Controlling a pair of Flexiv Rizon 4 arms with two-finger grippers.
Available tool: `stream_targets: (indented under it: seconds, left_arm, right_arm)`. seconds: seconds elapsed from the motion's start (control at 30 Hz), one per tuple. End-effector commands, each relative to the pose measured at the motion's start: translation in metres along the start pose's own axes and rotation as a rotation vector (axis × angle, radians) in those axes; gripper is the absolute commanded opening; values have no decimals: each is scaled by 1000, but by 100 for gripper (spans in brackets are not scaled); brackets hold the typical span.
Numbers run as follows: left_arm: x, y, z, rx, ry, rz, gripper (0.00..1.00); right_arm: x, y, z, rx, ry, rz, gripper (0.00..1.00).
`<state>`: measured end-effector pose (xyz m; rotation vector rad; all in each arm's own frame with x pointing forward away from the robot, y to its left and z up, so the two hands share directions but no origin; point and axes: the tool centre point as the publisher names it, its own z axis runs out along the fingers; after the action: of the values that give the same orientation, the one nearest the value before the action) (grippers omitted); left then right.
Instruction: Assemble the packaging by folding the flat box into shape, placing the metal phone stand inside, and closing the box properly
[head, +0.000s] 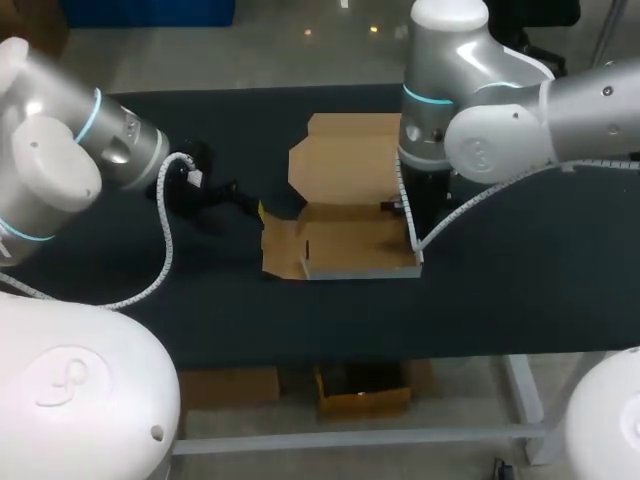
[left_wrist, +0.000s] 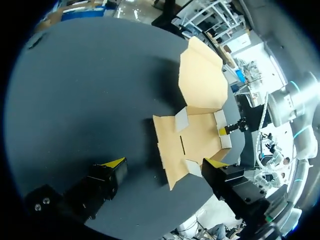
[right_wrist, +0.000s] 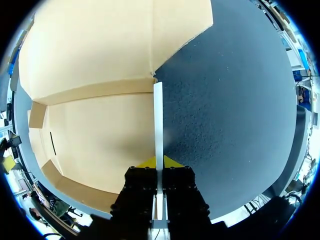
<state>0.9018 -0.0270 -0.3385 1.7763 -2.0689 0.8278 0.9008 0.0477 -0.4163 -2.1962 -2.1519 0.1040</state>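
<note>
The brown cardboard box (head: 345, 245) lies half folded at the table's middle, its lid (head: 345, 160) flat towards the back and its front wall upright. In the right wrist view my right gripper (right_wrist: 159, 163) is shut on the box's thin upright right side wall (right_wrist: 158, 115), with the box floor (right_wrist: 100, 140) beside it. From above, that gripper (head: 408, 215) stands over the box's right edge. My left gripper (left_wrist: 165, 163) is open, low over the cloth just left of the box (left_wrist: 197, 137), with the left flap ahead of its fingers. Its yellow tip (head: 261, 210) shows beside the box.
Black cloth (head: 520, 290) covers the table, with bare room left and right of the box. The left arm's white coiled cable (head: 165, 240) hangs over the left part. The table's front edge (head: 400, 355) runs well below the box.
</note>
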Motion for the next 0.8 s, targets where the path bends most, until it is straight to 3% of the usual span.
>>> stream_targets:
  seconds: [0.03,0.23,0.27,0.47,0.67,0.8]
  left_arm:
    - [-2,-13,15,-69,-37,-17,100]
    - [-6,-15,24,-99,-27,-43,98]
    - [-6,-15,25,-103,-24,-42,91]
    - [-10,-14,37,-138,-8,-57,73]
    - [-9,-8,48,-156,16,-93,74]
    - [-6,-2,51,-123,29,-117,78]
  right_arm:
    - [0,1,0,4,0,-1,0]
    - [0,1,0,4,0,-1,0]
    - [0,1,0,4,0,-1,0]
    - [0,1,0,4,0,-1,0]
    - [0,1,0,4,0,-1,0]
    - [0,1,0,4,0,-1,0]
